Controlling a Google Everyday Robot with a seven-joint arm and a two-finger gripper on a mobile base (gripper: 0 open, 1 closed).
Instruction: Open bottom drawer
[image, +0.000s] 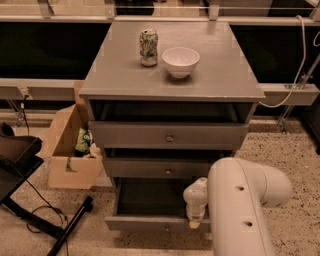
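Note:
The bottom drawer (145, 222) is the lowest of three grey drawers in the cabinet. It stands pulled out, and its deep dark inside shows. Its flat front runs along the bottom of the view. My gripper (195, 220) hangs from the white arm (240, 205) at the right part of that drawer front, right at its top edge. The knob of the bottom drawer does not show clearly. The two drawers above, each with a small round knob (169, 138), are pulled out a little less.
A green can (148, 47) and a white bowl (180, 61) stand on the cabinet top (220, 75). An open cardboard box (70, 150) sits on the floor to the left. A black stand with cables (30, 200) is at the lower left.

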